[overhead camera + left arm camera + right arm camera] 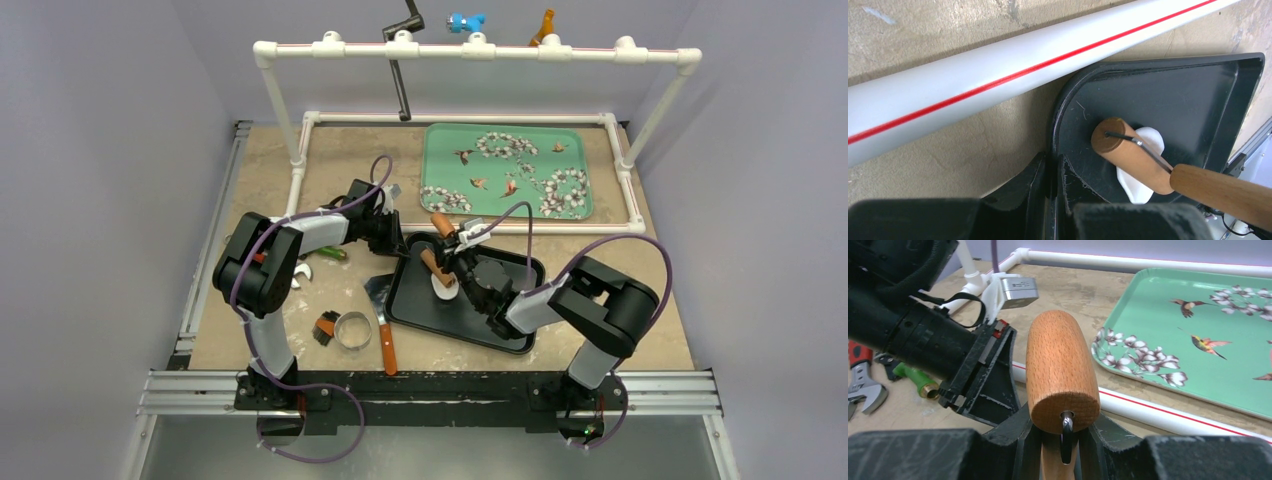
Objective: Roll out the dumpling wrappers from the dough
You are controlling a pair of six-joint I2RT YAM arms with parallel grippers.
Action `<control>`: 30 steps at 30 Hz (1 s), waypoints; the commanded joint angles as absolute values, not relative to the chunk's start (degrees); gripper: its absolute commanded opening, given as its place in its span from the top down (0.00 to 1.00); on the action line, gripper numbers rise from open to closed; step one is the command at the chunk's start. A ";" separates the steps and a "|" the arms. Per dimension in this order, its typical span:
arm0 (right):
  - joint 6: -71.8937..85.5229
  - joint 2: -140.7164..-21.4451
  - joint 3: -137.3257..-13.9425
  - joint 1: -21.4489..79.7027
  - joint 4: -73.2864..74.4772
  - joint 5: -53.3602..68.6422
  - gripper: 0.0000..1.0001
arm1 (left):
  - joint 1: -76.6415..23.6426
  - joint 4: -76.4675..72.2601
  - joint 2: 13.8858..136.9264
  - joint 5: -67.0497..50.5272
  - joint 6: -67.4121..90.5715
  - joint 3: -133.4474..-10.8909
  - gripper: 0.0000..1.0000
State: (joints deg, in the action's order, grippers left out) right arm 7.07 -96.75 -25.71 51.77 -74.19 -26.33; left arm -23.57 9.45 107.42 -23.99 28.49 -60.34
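A flattened white piece of dough point(444, 287) point(1149, 142) lies a little left of the middle of the black tray point(420, 307) point(1173, 95); its outline is irregular. The wooden roller point(434, 263) point(1130, 160) rests on top of it. My right gripper point(456, 262) point(1063, 440) is shut on the roller's handle, with a second wooden drum point(1063, 370) standing up in front of its fingers. My left gripper point(398, 240) point(1054, 160) is shut on the tray's corner rim. Round dumpling wrappers are out of view.
A metal ring cutter point(352, 330) and an orange-handled scraper point(383, 330) lie left of the black tray. A green flowered tray point(590, 150) point(1158, 310) sits inside the white pipe frame point(998, 85) behind. A wrench point(863, 390) and a green fitting point(918, 382) lie at the left.
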 commanded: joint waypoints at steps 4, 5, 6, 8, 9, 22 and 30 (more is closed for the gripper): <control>10.10 -90.62 -22.07 51.20 -61.21 -42.71 1.00 | -22.15 14.13 111.21 -16.25 27.86 -58.97 1.00; 10.72 -89.78 -21.91 51.30 -58.32 -44.10 1.00 | -22.15 14.15 111.22 -16.18 27.86 -58.97 1.00; 11.52 -89.38 -21.50 51.49 -56.62 -44.90 1.00 | -22.15 14.15 111.22 -16.21 27.85 -58.97 1.00; 12.46 -89.36 -20.29 52.34 -56.08 -46.43 1.00 | -22.13 14.15 111.27 -16.21 27.86 -58.97 1.00; 12.84 -89.61 -19.77 53.08 -56.20 -47.84 1.00 | -22.13 14.15 111.21 -16.25 27.91 -58.97 1.00; 42.08 -87.73 -20.57 61.25 -23.46 -65.26 1.00 | -22.02 14.24 111.09 -16.14 27.90 -58.89 1.00; 39.45 -87.08 -25.60 62.05 -18.56 -64.98 1.00 | -21.89 14.25 111.15 -16.36 28.12 -58.95 1.00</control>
